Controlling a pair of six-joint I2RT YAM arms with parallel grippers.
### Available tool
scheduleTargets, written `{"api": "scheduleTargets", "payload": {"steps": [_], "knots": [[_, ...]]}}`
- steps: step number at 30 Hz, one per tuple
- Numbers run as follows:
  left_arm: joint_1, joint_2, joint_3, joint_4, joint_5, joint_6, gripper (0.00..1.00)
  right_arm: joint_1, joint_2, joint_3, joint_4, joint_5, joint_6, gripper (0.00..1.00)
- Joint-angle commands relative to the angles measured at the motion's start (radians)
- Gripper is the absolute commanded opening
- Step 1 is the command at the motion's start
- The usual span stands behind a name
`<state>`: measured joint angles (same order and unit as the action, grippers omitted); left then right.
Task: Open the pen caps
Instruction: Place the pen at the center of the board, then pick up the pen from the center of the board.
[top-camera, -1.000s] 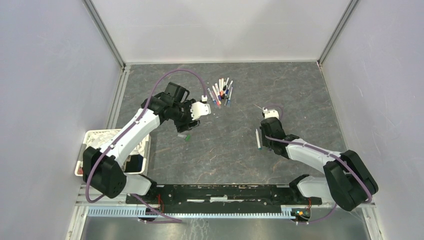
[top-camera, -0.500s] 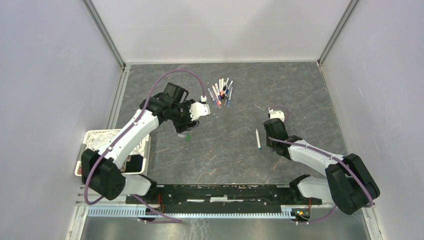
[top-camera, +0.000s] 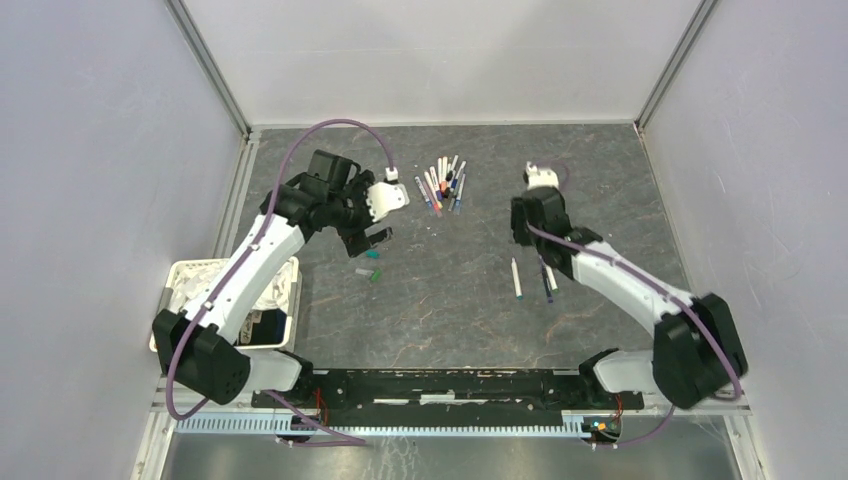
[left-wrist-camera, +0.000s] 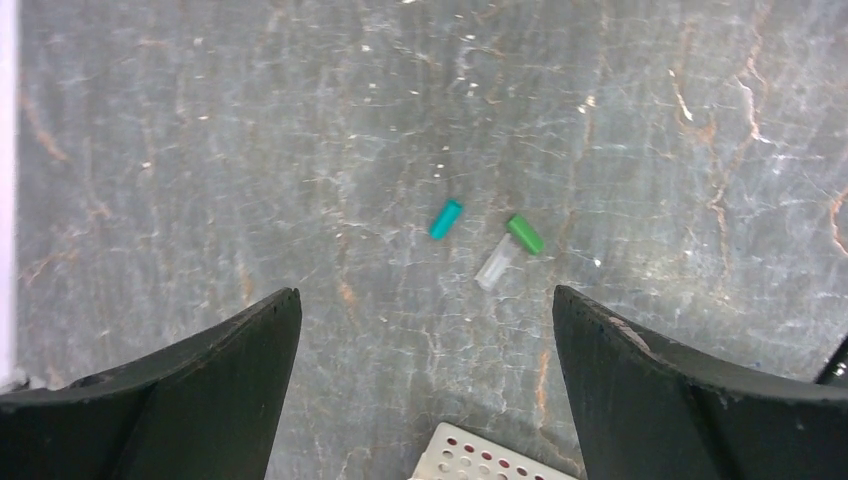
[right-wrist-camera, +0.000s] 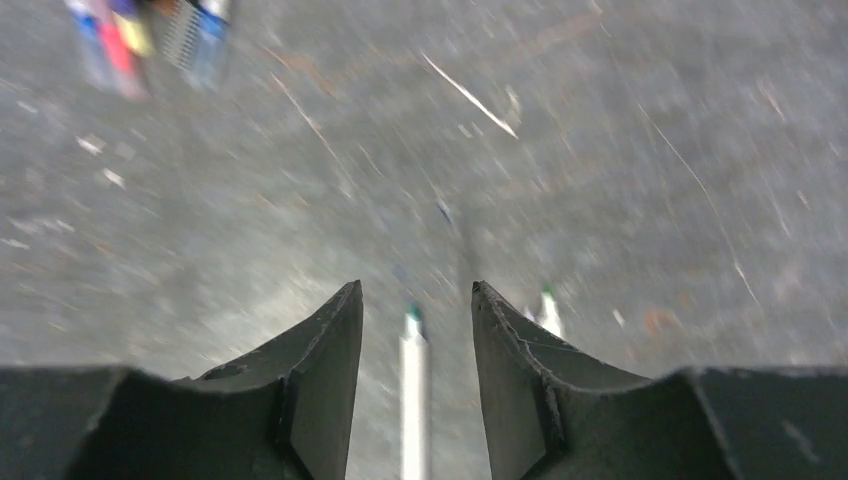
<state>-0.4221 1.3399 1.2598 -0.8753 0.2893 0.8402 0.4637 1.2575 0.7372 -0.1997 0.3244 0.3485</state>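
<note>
Noted a white basket (top-camera: 182, 268) at the table's near left edge. Found the left gripper (left-wrist-camera: 425, 300) spread wide and empty, above three loose caps left of the table's middle: teal cap (left-wrist-camera: 446, 219), green cap (left-wrist-camera: 524, 234), clear cap (left-wrist-camera: 494, 268) end to end with the green; all stubby, lying flat. Logged a bunch of pens (top-camera: 443, 185) near the far edge, centre: white barrels, mixed coloured ends. Found the right gripper (right-wrist-camera: 413, 297) partly apart, gripping nothing. Saw a loose pen (top-camera: 516, 278) right of centre, second pen (right-wrist-camera: 548, 312) near it; white barrels, green tips.
</note>
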Motion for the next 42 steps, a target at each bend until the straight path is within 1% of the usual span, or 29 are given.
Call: {"api": "scheduleTargets", "payload": {"steps": [1,6,9,13,17,22,27,34,39,42], "knots": [[0.034,-0.057,0.062,0.05,-0.025,-0.078,1.0,-0.001,0.198,0.211,0.047,-0.12,0.043,0.49],[0.106,-0.067,0.067,0.064,-0.003,-0.096,1.0,0.0,0.521,0.516,0.017,-0.2,0.043,0.46],[0.121,-0.057,0.082,0.048,0.006,-0.107,1.0,-0.002,0.677,0.675,-0.002,-0.218,0.045,0.44],[0.124,-0.061,0.081,0.018,0.031,-0.102,1.0,-0.001,0.806,0.812,-0.011,-0.232,0.067,0.43],[0.123,-0.072,0.065,0.017,0.045,-0.098,1.0,-0.001,0.89,0.885,-0.009,-0.243,0.104,0.43],[0.123,-0.076,0.059,0.016,0.048,-0.096,1.0,-0.001,0.953,0.952,-0.023,-0.232,0.121,0.41],[0.123,-0.08,0.047,0.016,0.048,-0.091,1.0,-0.001,1.001,0.997,-0.074,-0.174,0.113,0.34],[0.123,-0.077,0.037,0.015,0.053,-0.089,1.0,0.0,0.979,0.912,-0.033,-0.166,0.109,0.33],[0.123,-0.072,0.037,0.016,0.057,-0.09,1.0,-0.003,0.964,0.88,-0.032,-0.175,0.1,0.26],[0.123,-0.074,0.031,0.015,0.057,-0.09,1.0,-0.002,0.903,0.788,0.008,-0.201,0.083,0.24]]}}
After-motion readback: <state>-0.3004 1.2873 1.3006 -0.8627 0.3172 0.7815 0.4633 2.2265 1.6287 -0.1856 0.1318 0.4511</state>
